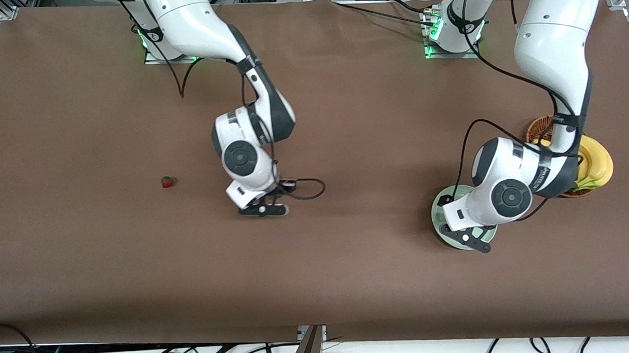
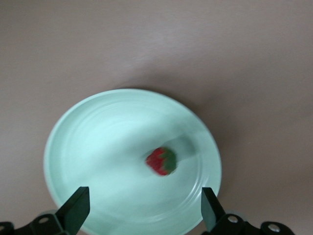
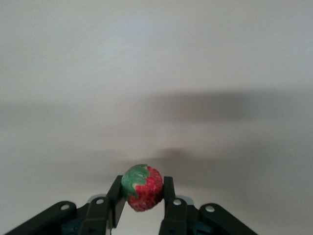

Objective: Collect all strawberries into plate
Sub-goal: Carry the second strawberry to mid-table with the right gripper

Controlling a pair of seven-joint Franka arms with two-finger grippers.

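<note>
The mint-green plate sits nearest the front camera of the things on the brown table, toward my left arm's end. My left gripper hangs directly over it, fingers spread wide with nothing between them. In my left wrist view one strawberry lies in the plate's well, leafy green cap to one side, apart from both fingertips and short of the raised rim. It looks slightly smeared, so I cannot tell whether it is at rest.

My right gripper is above bare tabletop around the middle of the table, well apart from the plate. Its fingers are pinched on a second strawberry; the right wrist view shows the berry clamped between the two pads, red flesh bulging past them and the green cap tilted toward one pad. The front view hides this berry under the wrist.

A third strawberry rests on the table toward my right arm's end, well apart from my right gripper.

Beside the plate, farther from the front camera and partly hidden by my left arm, stands a wicker basket holding yellow bananas.
</note>
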